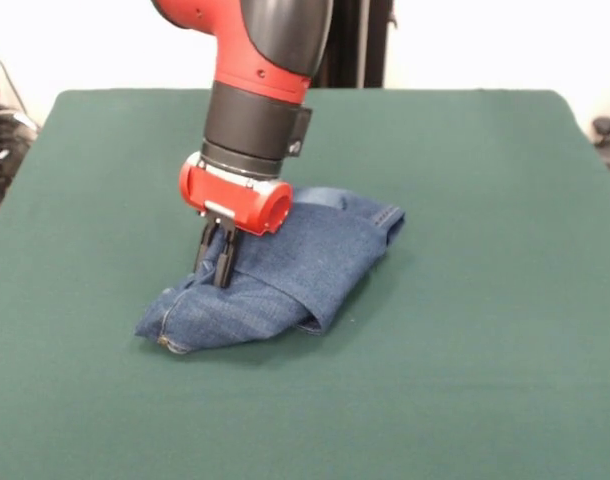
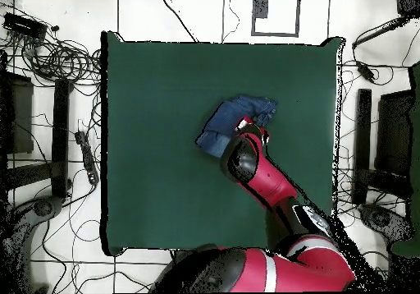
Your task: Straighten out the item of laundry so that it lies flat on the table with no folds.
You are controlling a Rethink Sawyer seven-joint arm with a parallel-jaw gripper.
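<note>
1. The fingers [image 1: 217, 262] are seen drawn close together, their tips pressed into the upper fold of the jeans [image 1: 285, 272]; a pinch of denim appears to be held between them, though the contact itself is small and partly shadowed.
2. The grip is judged to be placed on a top layer so that the layer can be lifted or dragged off the fold beneath it.
3. The red wrist [image 1: 235, 197] is held at a clear tilt directly above the jeans, which suits a straight pull upward or sideways.
4. The jeans are left bunched in a compact folded heap: one flap is wrapped diagonally across the front, a hemmed edge is seen at the end nearest the camera, and a seamed corner sticks out at the opposite end.
5. In the overhead view the jeans [image 2: 234, 122] are found somewhat off the middle of the bench [image 2: 156, 184], toward the edge farthest from the robot's base.
6. Bare green cloth is left on every side of the jeans, so room for spreading is judged ample, with the least toward that far edge.
</note>
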